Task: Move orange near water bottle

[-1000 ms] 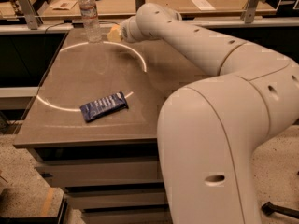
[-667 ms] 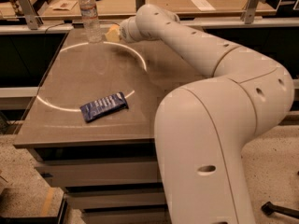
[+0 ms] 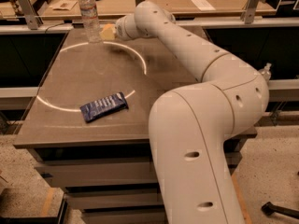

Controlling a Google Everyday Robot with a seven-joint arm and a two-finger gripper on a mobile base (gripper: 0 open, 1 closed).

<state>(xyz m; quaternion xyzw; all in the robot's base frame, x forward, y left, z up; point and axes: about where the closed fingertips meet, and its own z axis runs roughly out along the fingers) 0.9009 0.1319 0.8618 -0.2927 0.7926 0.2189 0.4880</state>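
The water bottle (image 3: pixel 88 14), clear with a white cap and pale label, stands upright at the table's far left corner. My gripper (image 3: pixel 108 31) is at the end of the white arm (image 3: pixel 187 41), low over the table just right of the bottle's base and close to it. The orange shows; it is held in the gripper.
A blue snack packet (image 3: pixel 103 107) lies on the brown table (image 3: pixel 74 78) toward the front left. A bright curved light line crosses the tabletop. A small clear nozzle bottle (image 3: pixel 266 71) sits behind my arm at right. A wooden counter with posts runs behind the table.
My gripper has edged slightly left, closer to the water bottle. The blue packet and the bottle have not moved.
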